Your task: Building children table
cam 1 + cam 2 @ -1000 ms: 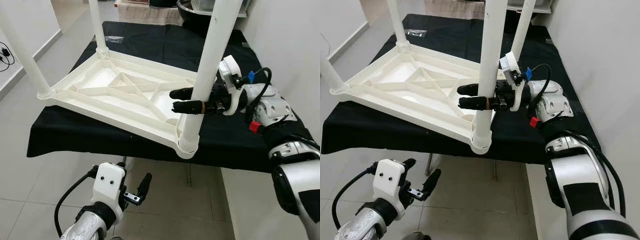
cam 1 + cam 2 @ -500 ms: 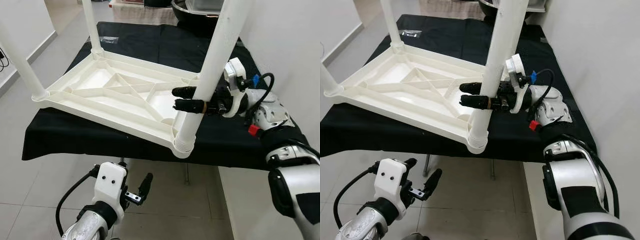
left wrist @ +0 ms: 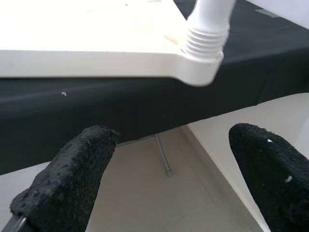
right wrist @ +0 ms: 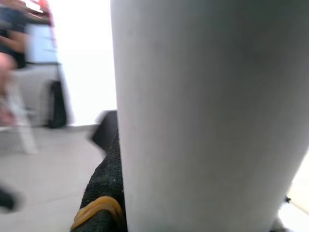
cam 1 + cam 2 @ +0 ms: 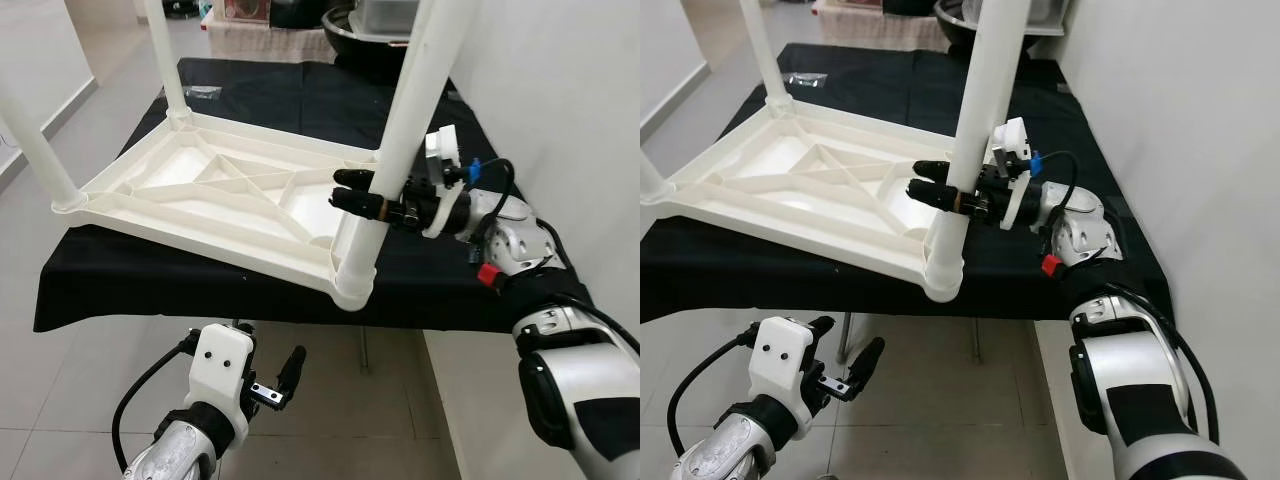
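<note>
A white plastic children's table (image 5: pixel 230 195) lies upside down on a black-covered table (image 5: pixel 290 95), its legs pointing up. The near right leg (image 5: pixel 405 110) is screwed into the corner socket (image 5: pixel 352 285) at the front edge. My right gripper (image 5: pixel 356 195) is shut on this leg just above the socket, one black finger on each side. In the right wrist view the white leg (image 4: pixel 203 116) stands right against a finger (image 4: pixel 104 193). My left gripper (image 5: pixel 270 378) hangs open low over the floor, below the front edge, holding nothing; its two pads (image 3: pixel 63 183) stand wide apart.
A white wall runs close along the right side. A dark bowl (image 5: pixel 345 25) and a small plastic bag (image 5: pixel 205 92) lie at the back of the black table. Tiled floor (image 5: pixel 90 390) spreads in front and to the left.
The whole picture has shifted, so the camera has moved. My right gripper keeps its hold on the same leg at the same height. The left arm hangs as before.
</note>
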